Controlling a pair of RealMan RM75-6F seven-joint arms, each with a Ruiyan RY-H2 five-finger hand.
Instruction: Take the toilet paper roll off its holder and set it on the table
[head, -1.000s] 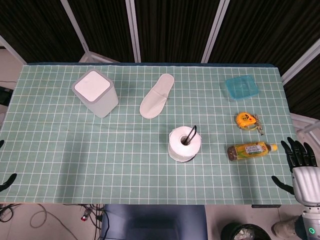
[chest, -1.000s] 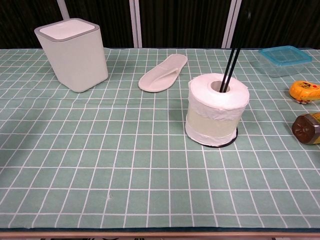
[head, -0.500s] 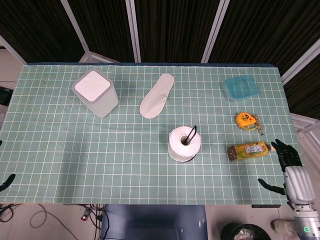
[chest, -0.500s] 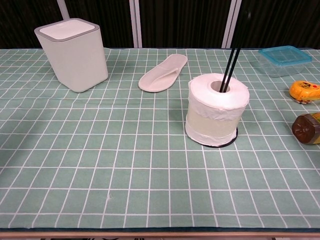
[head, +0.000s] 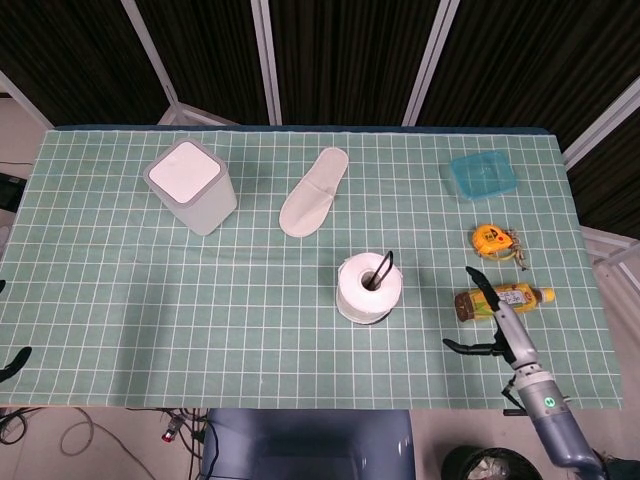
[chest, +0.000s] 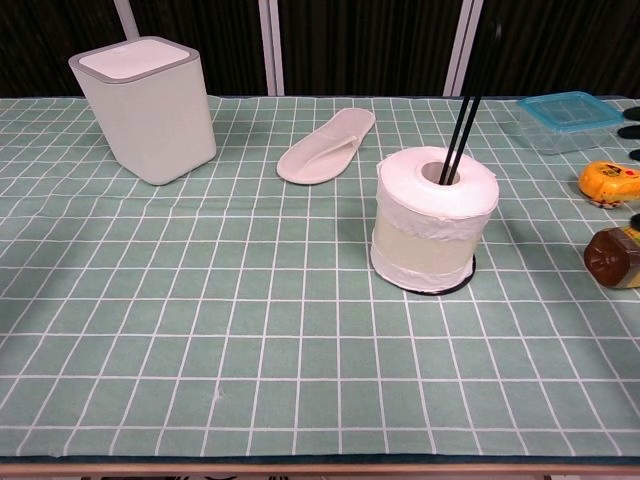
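Green checked cloth covers the table (head: 120, 290), and honestly nothing on the task is done yet. Going from the left: only a dark tip of the left hand (head: 14, 362) pokes in at the edge, so I can't tell how it's set. The toilet paper roll (head: 369, 288) sits on its holder (chest: 462, 92), black rod up through the core. The right hand (head: 490, 320) hovers near the bottle (head: 503, 300), fingers spread, holding nothing. Grab, lift, set down are all left.
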